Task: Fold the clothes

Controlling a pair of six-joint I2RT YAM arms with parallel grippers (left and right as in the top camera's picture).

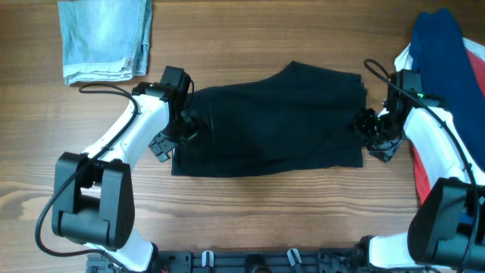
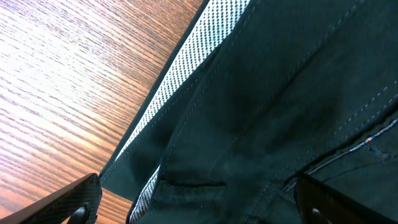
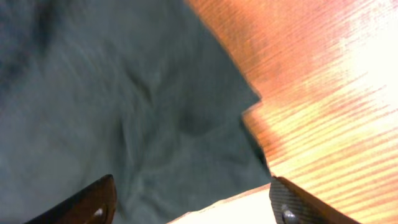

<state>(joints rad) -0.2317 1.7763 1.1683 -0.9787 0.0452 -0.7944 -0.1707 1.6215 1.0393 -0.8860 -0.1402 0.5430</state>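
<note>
The black shorts-like garment (image 1: 273, 121) lies spread flat in the middle of the table. My left gripper (image 1: 184, 125) is open over its left edge; the left wrist view shows black fabric with seams and a dotted white lining (image 2: 261, 106) between the spread fingers (image 2: 199, 208). My right gripper (image 1: 367, 125) is open over the garment's right edge; the right wrist view shows a fabric corner (image 3: 143, 106) between the wide-apart fingers (image 3: 193, 208). Neither gripper holds the fabric.
A folded light-blue denim piece (image 1: 106, 36) lies at the back left. A pile of dark blue (image 1: 439, 45), red and white clothes (image 1: 474, 152) sits at the right edge, close to my right arm.
</note>
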